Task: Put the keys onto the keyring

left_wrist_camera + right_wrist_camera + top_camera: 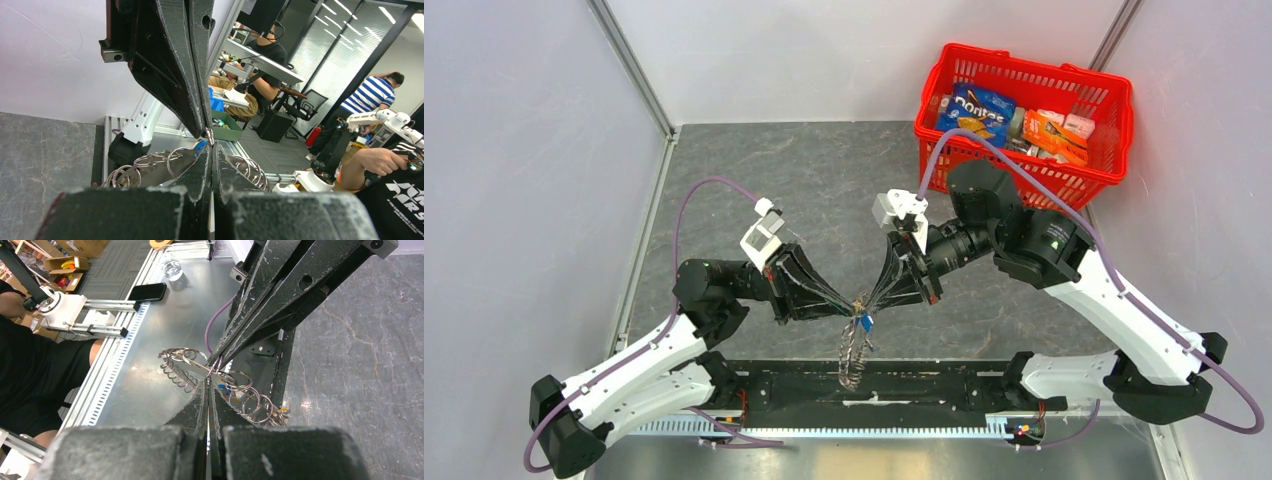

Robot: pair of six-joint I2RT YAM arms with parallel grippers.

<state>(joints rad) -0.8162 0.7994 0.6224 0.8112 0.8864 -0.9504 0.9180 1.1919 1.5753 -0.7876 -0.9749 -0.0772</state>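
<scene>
You have both arms meeting nose to nose over the middle of the table [824, 180]. The left gripper [846, 306] and the right gripper [876, 298] each have their fingers pressed fully together. Their tips almost touch each other at one spot.

That spot is the top of the keyring [250, 400], which hangs off the table and droops from the pinch as a limp string of rings toward the near edge. A key [227, 388] shows only as a fleck of blue, tucked in among the rings right at the fingertips. A flat silvery strip beside it may be its blade.

Both claws look clamped on that top part of the ring. Whether one of them nips the key instead of a ring is hidden behind the fingers.

As for progress, you look to be in the middle of the threading itself, with the key brought to the ring and both held at the joining point. You cannot tell from here whether the key is already on a coil or only lying against it (the wrist views show overlap, not a clear pass-through). That blue fleck is the only key you can make out, so the number left to go cannot be judged.
</scene>
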